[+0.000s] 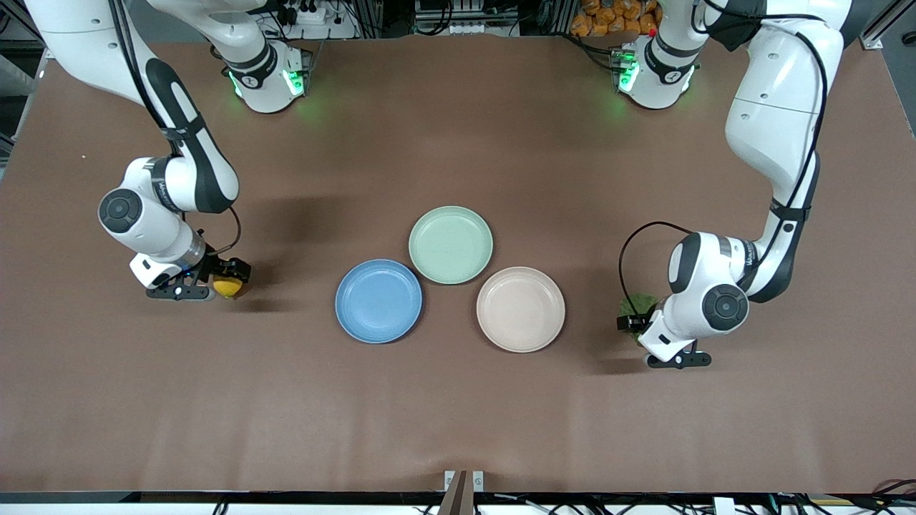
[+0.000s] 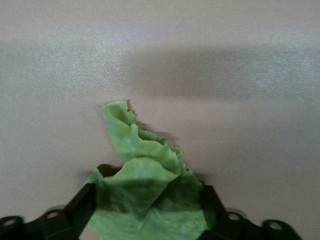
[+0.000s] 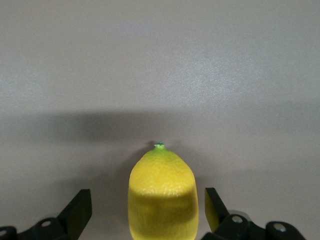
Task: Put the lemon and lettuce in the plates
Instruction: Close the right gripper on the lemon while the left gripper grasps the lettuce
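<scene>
On the brown worktop [image 1: 458,400], the right gripper [image 1: 227,280], middle left, has open fingers around the lemon [image 1: 229,287]. The left gripper [image 1: 634,320], middle right, has open fingers around the lettuce [image 1: 637,307]. The plates [image 1: 378,300] sit empty in the centre

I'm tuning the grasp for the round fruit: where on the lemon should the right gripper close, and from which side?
Probably across the lemon's wide middle, coming straight down from above. It lies on the table with its nubby tip pointing away from the right gripper, whose open fingers already stand either side of the belly, apart from it. The narrowing ends would likely slip.
</scene>
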`<state>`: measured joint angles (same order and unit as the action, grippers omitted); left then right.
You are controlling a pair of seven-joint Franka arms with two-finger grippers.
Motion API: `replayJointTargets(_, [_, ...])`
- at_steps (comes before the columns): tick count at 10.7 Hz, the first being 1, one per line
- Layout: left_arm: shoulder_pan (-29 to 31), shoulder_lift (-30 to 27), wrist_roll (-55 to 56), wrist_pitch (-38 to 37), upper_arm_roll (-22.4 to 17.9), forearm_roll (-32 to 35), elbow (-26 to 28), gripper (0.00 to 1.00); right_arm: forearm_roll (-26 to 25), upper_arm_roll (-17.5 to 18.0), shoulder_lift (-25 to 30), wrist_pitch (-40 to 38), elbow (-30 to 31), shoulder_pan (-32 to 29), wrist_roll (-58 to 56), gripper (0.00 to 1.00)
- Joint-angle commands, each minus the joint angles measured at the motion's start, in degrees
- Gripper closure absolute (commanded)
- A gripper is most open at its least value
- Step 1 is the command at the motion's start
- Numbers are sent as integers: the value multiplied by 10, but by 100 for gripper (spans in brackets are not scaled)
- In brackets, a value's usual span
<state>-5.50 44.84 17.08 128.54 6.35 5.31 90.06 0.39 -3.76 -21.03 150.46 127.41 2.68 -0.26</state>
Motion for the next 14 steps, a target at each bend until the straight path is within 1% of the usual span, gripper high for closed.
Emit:
replayJointTargets(1, [-20, 5, 64, 10, -2, 51, -4, 100, -5, 1, -15, 28, 6, -7, -11, 0])
replayJointTargets(2, [-21, 8, 77, 10, -1, 66, -4, 100, -6, 2, -22, 37, 6, -7, -11, 0])
replayJointTargets(6, [-20, -2, 79, 10, 0, 66, -9, 100, -7, -1, -32, 46, 6, -9, -11, 0])
replayJointTargets(7, [-17, -4, 79, 9, 0, 66, -10, 100, -7, 0, -32, 46, 6, -9, -11, 8])
replayJointTargets(8, [-14, -11, 75, 9, 0, 66, -10, 100, -7, -1, -32, 45, 5, -9, -11, 19])
replayJointTargets(9, [-11, -15, 72, 9, 1, 63, -12, 100, -7, -1, -32, 41, 5, -10, -11, 36])
replayJointTargets(10, [-10, -26, 72, 9, 2, 59, -13, 100, -7, -3, -32, 40, 5, -10, -11, 48])
replayJointTargets(11, [-9, -34, 74, 9, 3, 57, -14, 100, -7, -3, -32, 38, 5, -10, -10, 58])
replayJointTargets(12, [-9, -46, 75, 9, 5, 50, -13, 100, -7, -3, -32, 37, 5, -10, -10, 64])
replayJointTargets(13, [-8, -55, 74, 8, 5, 27, -13, 100, -7, -3, -32, 37, 4, -10, -10, 69])
replayJointTargets(14, [-9, -66, 73, 8, 5, 7, -13, 100, -7, -3, -31, 36, 4, -10, -10, 72])
